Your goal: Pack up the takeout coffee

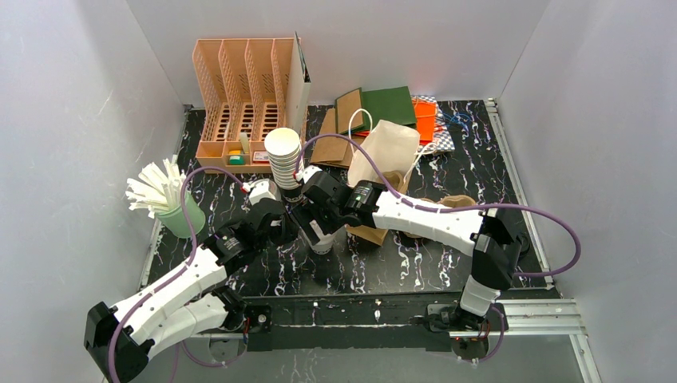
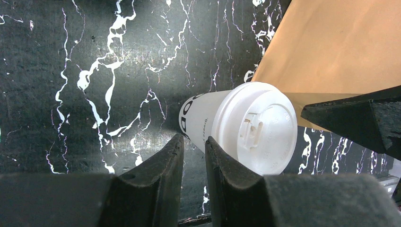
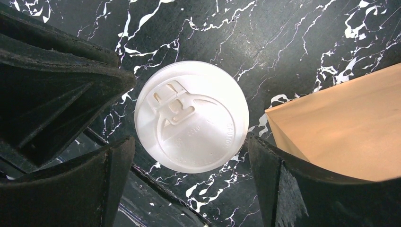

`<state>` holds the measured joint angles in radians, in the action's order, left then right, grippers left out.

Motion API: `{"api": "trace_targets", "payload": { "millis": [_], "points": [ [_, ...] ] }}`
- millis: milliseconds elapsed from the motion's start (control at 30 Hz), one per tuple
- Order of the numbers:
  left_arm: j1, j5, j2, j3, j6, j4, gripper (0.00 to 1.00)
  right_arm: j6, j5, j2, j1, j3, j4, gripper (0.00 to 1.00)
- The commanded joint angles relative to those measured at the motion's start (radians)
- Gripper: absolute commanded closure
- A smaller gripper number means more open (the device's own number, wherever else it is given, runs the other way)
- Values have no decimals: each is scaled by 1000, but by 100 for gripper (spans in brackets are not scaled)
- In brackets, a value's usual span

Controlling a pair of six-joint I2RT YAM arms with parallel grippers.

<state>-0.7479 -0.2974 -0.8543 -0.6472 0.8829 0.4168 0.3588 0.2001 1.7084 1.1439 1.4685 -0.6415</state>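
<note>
between white walls (image 1: 72,120), black marbled tabletop (image 1: 479,171)

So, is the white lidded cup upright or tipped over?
Upright: the cup stands base-down on the table, its lid facing straight up in the right wrist view.

One lidded cup (image 3: 191,123), one cup stack (image 1: 283,153), one peach rack (image 1: 239,96), one green holder (image 1: 179,220)

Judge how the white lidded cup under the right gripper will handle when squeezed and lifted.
Probably light: a small paper cup, though its fill is hidden. Its thin wall may dent if the open right gripper squeezes hard. Upright and wider at the lid, it might tip if nudged sideways.
</note>
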Motion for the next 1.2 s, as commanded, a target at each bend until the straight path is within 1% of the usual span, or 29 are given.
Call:
{"api": "trace_targets", "payload": {
  "millis": [0,200,433,633,933,1033,1167],
  "points": [
    [5,-3,4,5,-8,10,78,-11,14,9,3,51,-11,2],
    [5,-7,8,-2,-11,15,77,-23,-2,10,1,54,-5,2],
    [5,-10,11,1,-18,20,78,-14,-60,37,2,61,0,2],
    [5,-8,17,1,-25,20,78,-14,-60,53,2,80,-10,2],
    [5,31,19,24,-7,-4,78,-17,-28,60,2,94,-22,6],
    [5,24,33,30,6,1,77,-17,-23,66,3,96,-27,9],
    [5,-6,50,29,19,35,77,-18,-22,64,2,98,-27,9]
  ]
}}
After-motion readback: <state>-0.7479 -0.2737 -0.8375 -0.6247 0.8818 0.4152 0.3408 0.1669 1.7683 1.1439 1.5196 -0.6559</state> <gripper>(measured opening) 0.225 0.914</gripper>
